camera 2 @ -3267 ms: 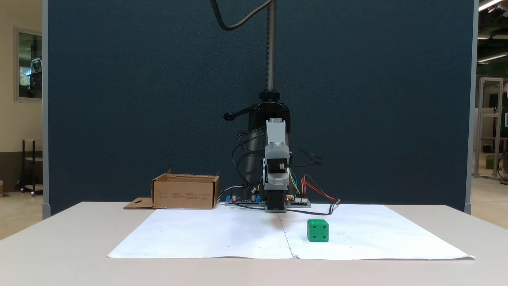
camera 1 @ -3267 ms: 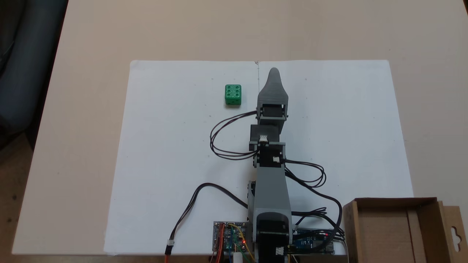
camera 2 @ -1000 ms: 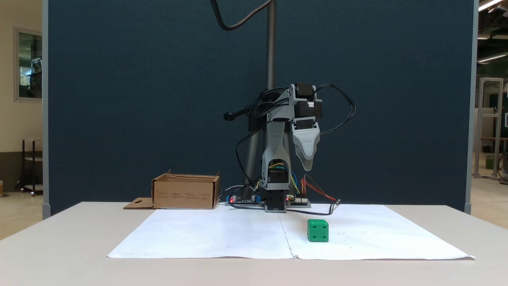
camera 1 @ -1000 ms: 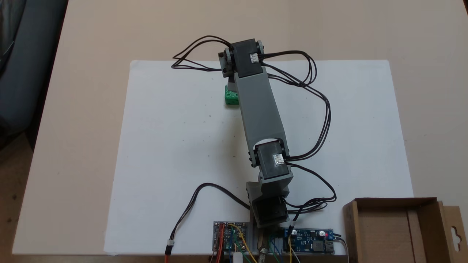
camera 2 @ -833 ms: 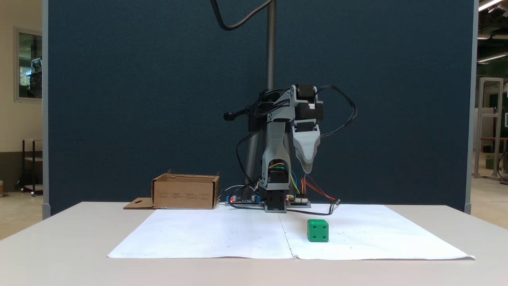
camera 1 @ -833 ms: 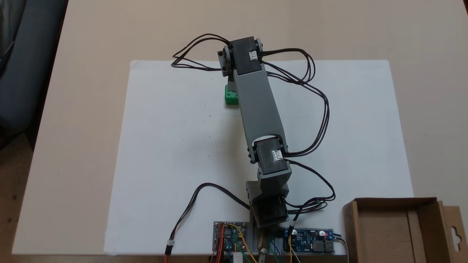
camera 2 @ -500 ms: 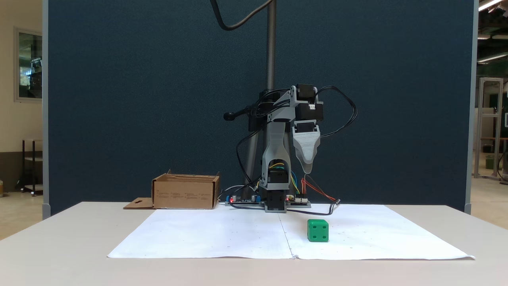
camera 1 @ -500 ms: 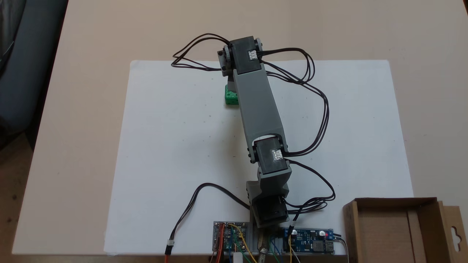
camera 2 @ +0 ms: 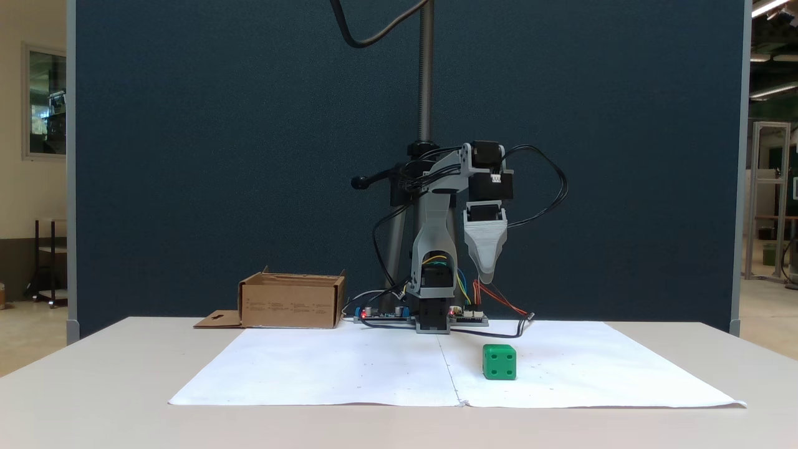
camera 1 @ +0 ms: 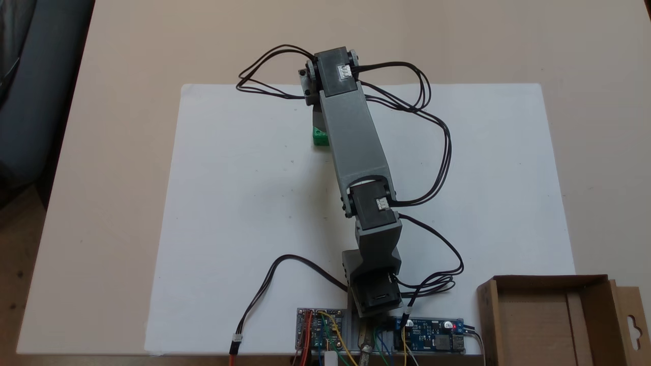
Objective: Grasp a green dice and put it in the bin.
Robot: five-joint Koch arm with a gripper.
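I've swung the arm out over the paper (camera 1: 244, 203), and in the last second it has reached a little farther, so from above the forearm now covers most of the dice (camera 1: 319, 137). From the front, the gripper (camera 2: 486, 279) points down at a slant, well above the dice (camera 2: 499, 362) and a touch to its left in that view. I see one tapered tip only, so I can't tell whether the fingers are spread or closed. The dice sits untouched on the paper where it was; the bin (camera 2: 292, 302) waits beside the base, well apart from it. I judge I'm lined up closely enough to open and descend next.
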